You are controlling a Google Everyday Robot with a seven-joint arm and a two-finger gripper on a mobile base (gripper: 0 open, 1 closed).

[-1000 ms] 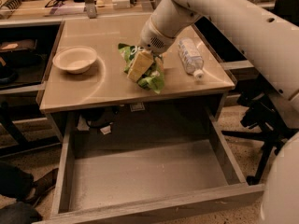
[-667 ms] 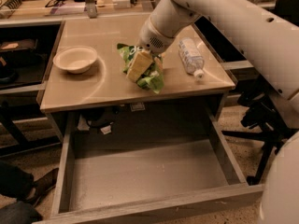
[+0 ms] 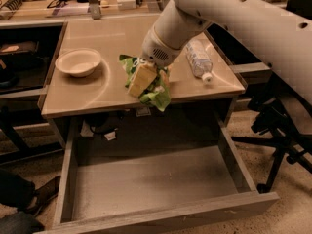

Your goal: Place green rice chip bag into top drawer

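Now the crinkly bright-green rice chip bag [image 3: 156, 94] has come closer to the front edge of the flat tan tabletop [image 3: 87, 94], and its bottom hangs just over that edge. Below, the wide grey wooden top drawer [image 3: 165, 218] is pulled open. The gripper [image 3: 141, 79] on the big white robot arm [image 3: 234, 18] is squeezed tight on the bag. I think it should go forward past the edge, then down low into the drawer before letting go. The clear plastic water bottle [image 3: 198, 60] lies near the right edge.
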